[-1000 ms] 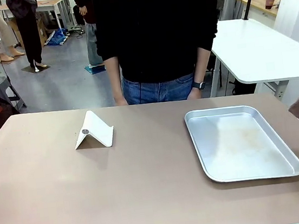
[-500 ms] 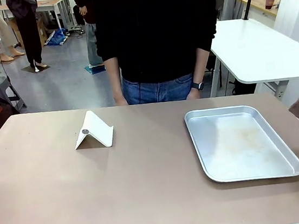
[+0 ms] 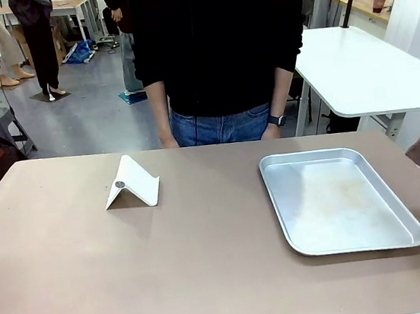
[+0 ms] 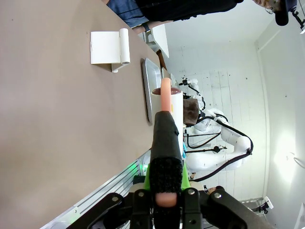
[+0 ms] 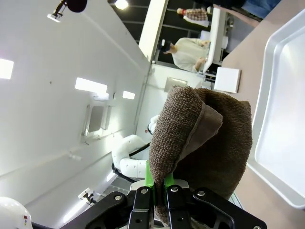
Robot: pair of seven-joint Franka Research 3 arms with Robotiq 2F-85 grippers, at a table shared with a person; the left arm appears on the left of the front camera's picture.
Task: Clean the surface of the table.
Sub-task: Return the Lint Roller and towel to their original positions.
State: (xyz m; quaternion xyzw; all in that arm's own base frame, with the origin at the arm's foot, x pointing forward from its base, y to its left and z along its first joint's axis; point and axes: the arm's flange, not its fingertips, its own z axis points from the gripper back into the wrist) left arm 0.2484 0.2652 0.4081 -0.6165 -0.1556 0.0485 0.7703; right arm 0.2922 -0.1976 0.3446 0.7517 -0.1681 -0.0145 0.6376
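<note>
Taupe and matte, the table (image 3: 207, 257) is stretching across the whole near field of the front view. By my judgement you are dealing with a top that is stiff, flat and far too heavy to shift. It is not asking to be gripped at all, only pressed on and rubbed.

Your right gripper (image 5: 159, 183) is clamping a brown cloth (image 5: 200, 129), whose thick folds are bulging past the green pads. In the front view it is hanging at the right side by the table's border, and it is not touching the top as far as I can tell. That cloth is looking soft and towel-like, so expect it to be bunching and dragging on the matte surface rather than gliding. The hold low on the fold is looking sound.

Your left gripper (image 4: 165, 157) is pinching a peach-coloured rod (image 4: 165, 93) with a white cylinder (image 4: 175, 102) just beside it; what that object is I cannot tell.

A silver tray (image 3: 272, 166) is sitting on the right half of the table, and a white folded stand (image 3: 133, 183) is on the left half toward the far side, well apart from it. Both are looking light and likely to skid if the cloth is catching them, so the bare stretch between and in front of them is offering the safest wiping. A person (image 3: 220, 48) is standing at the far edge, hands hanging near the rim.
</note>
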